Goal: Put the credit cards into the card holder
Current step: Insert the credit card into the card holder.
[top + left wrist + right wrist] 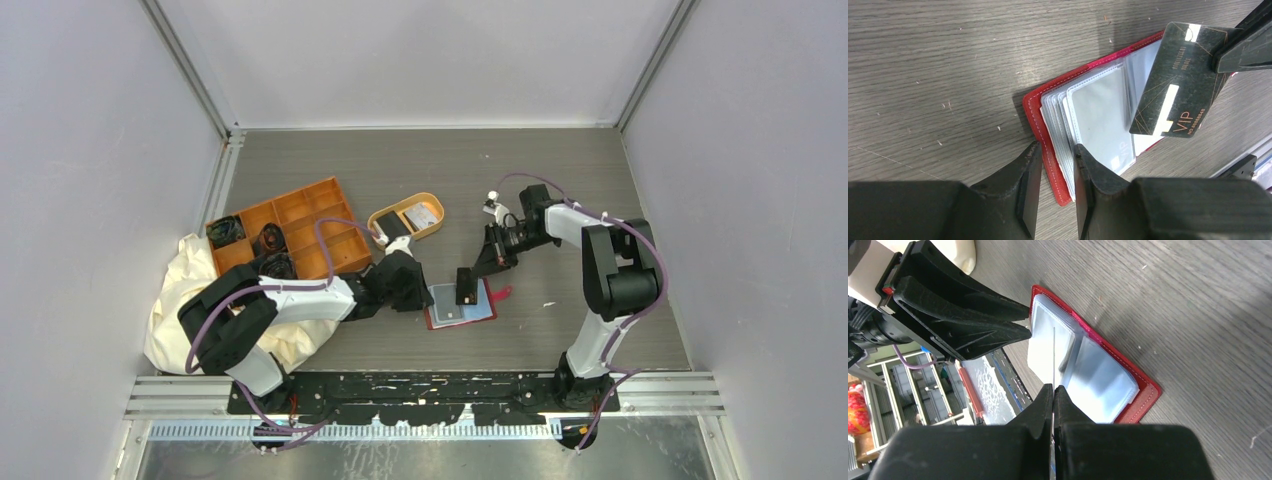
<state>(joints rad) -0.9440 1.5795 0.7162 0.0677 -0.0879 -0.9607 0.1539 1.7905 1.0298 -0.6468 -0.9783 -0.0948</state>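
Note:
The red card holder (pixel 478 311) lies open on the table, grey-clear sleeves up; it also shows in the left wrist view (pixel 1095 112) and the right wrist view (pixel 1098 380). My right gripper (pixel 480 268) is shut on a black VIP credit card (pixel 1173 85) and holds it tilted just above the sleeves; the right wrist view shows it edge-on (pixel 1053 352). My left gripper (pixel 1057 150) is open a little, its fingers straddling the holder's left edge, one tip on the sleeves. A black card (pixel 392 227) and a pale card (pixel 423 214) lie in the oval tan dish (pixel 437 225).
An orange compartment tray (pixel 300 215) with dark items stands at the back left. A cream cloth bag (pixel 180 300) lies under the left arm. The snap tab (pixel 502 293) sticks out at the holder's right.

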